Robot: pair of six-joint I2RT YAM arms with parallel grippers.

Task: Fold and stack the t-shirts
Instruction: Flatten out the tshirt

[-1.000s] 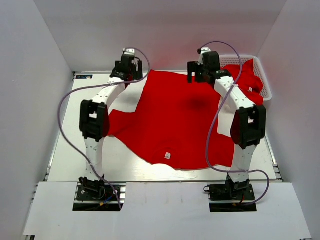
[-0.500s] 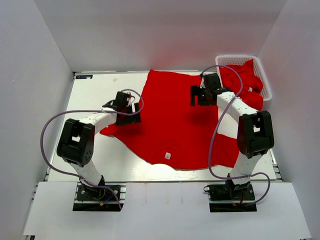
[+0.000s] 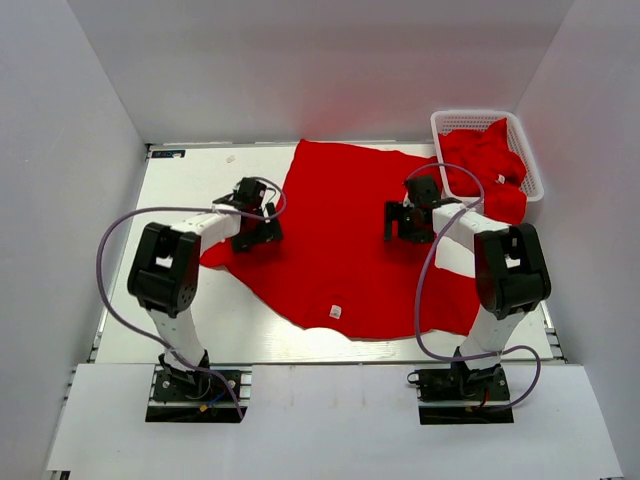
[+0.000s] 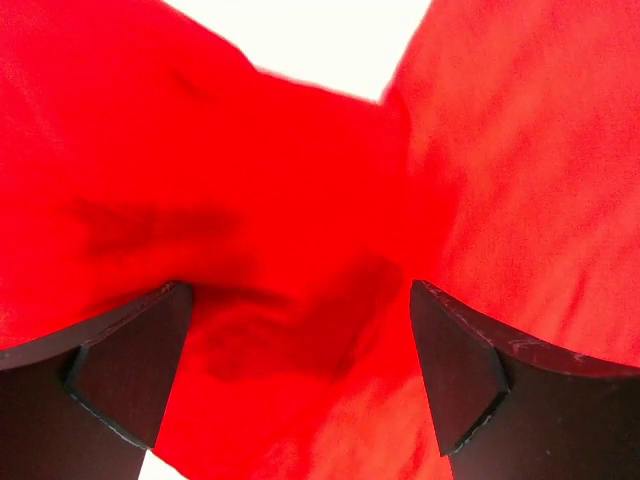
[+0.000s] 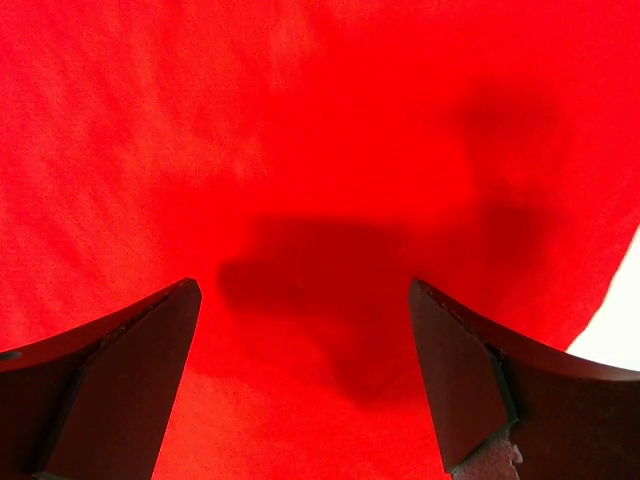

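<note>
The middle of the white table (image 3: 190, 180) is covered by a spread red t-shirt (image 3: 340, 240). More t-shirts (image 3: 490, 160) are heaped in the white basket (image 3: 452, 121) at upper right. The left gripper (image 3: 260, 238) is set over the sleeve at centre-left, the right gripper (image 3: 408, 228) right of centre. Both jaws are spread wide, and nothing is gripped. A white label (image 3: 335, 311) is seen low centre.

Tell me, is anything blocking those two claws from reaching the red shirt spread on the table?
Nothing visible does. The left gripper and right gripper hang open over the spread t-shirt, with only bare red cloth below them.
</note>
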